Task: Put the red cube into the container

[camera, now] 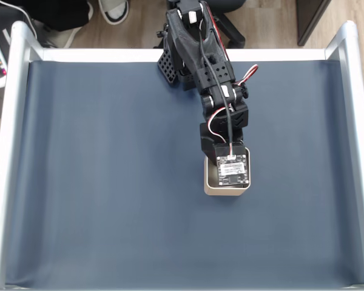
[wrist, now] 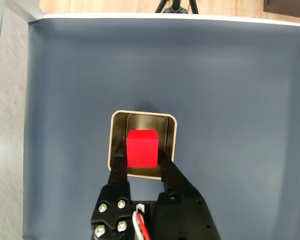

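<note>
Squarely between the two black fingers sat the red cube, pinched on its left and right faces by the gripper in the wrist view. It was held over the open mouth of the container, whose pale shiny inside showed behind it. From the fixed view, the arm reached down the dark mat and covered most of the container.
</note>
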### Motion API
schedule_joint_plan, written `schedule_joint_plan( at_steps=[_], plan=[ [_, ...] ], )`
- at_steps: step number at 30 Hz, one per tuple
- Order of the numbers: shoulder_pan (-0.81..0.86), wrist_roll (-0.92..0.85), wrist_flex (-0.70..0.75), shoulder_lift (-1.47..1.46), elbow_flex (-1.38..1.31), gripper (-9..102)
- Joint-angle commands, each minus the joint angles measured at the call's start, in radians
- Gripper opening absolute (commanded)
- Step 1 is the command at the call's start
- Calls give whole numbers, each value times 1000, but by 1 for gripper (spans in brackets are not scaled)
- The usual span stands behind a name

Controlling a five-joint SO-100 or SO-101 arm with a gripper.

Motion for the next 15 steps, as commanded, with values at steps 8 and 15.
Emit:
schedule_joint_plan(
  at_steps=[8,15],
  plan=[
    [-2,25,-28,18,20,0],
    [0,15,-25,43,49,7]
  ],
)
